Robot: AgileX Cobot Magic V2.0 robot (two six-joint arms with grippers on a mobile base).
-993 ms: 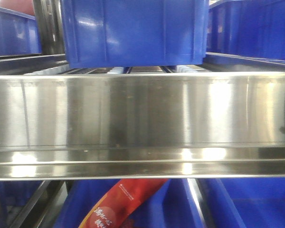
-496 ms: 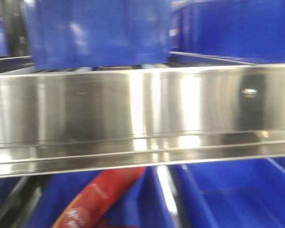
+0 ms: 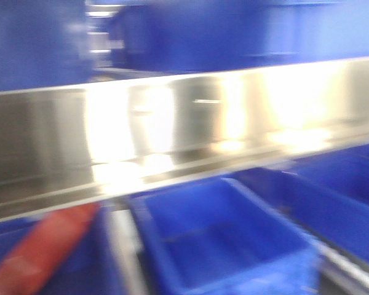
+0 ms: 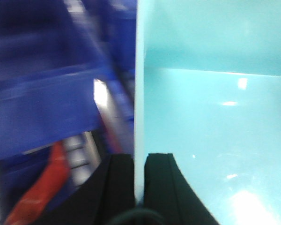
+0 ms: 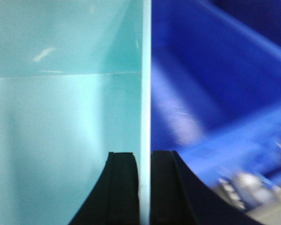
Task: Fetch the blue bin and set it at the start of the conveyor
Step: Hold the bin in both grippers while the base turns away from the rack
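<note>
The blue bin [image 4: 210, 108] is a pale cyan tub that fills the right of the left wrist view; its inside [image 5: 61, 117] fills the left of the right wrist view. My left gripper [image 4: 139, 161] is shut on the bin's left wall, one black finger inside and one outside. On the opposite wall my right gripper [image 5: 145, 159] is shut on the thin rim the same way. The conveyor start is out of view.
A shiny steel shelf rail [image 3: 184, 129] crosses the blurred front view. Dark blue crates [image 3: 215, 239] sit below it and more above [image 3: 190, 31]. A red packet [image 3: 43, 249] lies at lower left. Dark blue crates [image 4: 42, 103] [image 5: 215, 93] flank the bin.
The front view has swept right and tilted: the rail now slants, the red packet has slid to the left, and an open dark blue crate has come into view below.
</note>
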